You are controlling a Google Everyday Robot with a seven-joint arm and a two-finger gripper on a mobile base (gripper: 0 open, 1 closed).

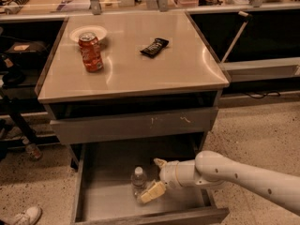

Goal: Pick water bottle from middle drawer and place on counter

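Observation:
The water bottle, clear with a white cap, stands upright on the floor of the open middle drawer, near its centre. My gripper reaches into the drawer from the right on a white arm. It is open, with one pale finger in front of the bottle's base and the other behind and to the right. The bottle stands just left of the fingertips, at the mouth of the gap. The steel counter is above.
On the counter stand an orange soda can, a white dish behind it and a dark snack packet. A shut grey drawer front with pale scratch marks overhangs the open drawer. A white shoe lies on the floor at left.

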